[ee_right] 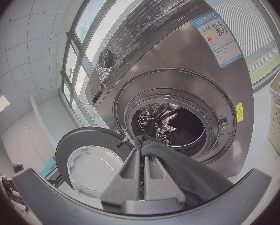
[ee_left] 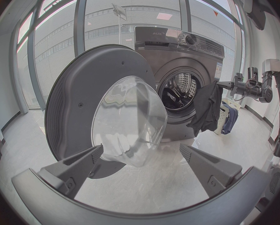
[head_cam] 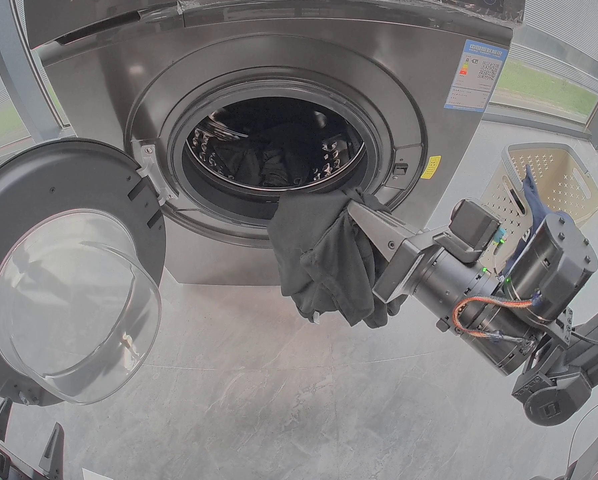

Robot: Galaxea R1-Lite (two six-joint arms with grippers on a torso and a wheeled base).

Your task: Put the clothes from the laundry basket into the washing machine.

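The grey washing machine (head_cam: 279, 68) stands with its round door (head_cam: 65, 261) swung wide open to the left. Dark clothes lie inside the drum (head_cam: 272, 148). My right gripper (head_cam: 355, 209) is shut on a dark grey garment (head_cam: 325, 255), held just below and in front of the drum opening; the cloth hangs down toward the floor. The same garment (ee_right: 177, 166) drapes over the shut fingers (ee_right: 155, 172) in the right wrist view. The beige laundry basket (head_cam: 559, 175) sits at the right with a blue cloth (head_cam: 532, 201) over its rim. My left gripper (ee_left: 140, 153) is open, low, facing the door.
The open door (ee_left: 99, 103) with its clear bowl (ee_left: 130, 119) juts out over the floor on the left. Grey tiled floor (head_cam: 259, 381) lies in front of the machine. Windows run behind the washer.
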